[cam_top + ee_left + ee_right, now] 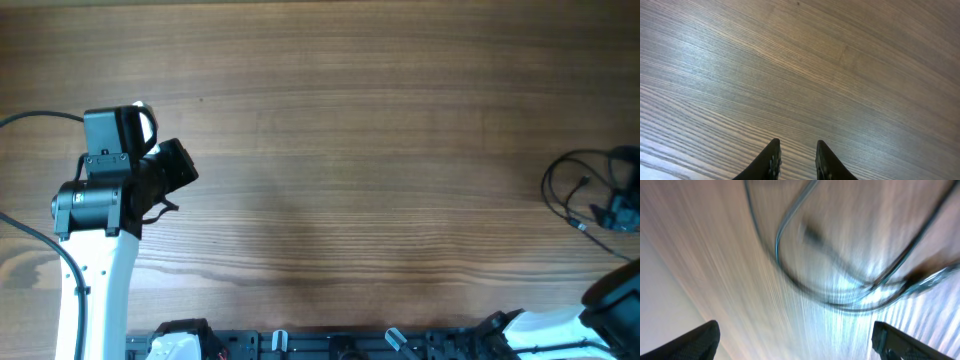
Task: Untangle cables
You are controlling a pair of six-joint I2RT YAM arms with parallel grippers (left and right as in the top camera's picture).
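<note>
Looping cables ahead of right gripper

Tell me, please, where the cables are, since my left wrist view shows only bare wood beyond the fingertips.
Observer: Overhead, the cables lie in loose loops at the far right edge of the table, well away from your left hand.
Operator: Is the right hand anywhere near them?
Observer: Yes. In the right wrist view the right hand is spread wide, with the loops just ahead of it.
Operator: Has it gripped a strand?
Observer: No. That picture is blurred, but nothing sits between its fingers.
</note>
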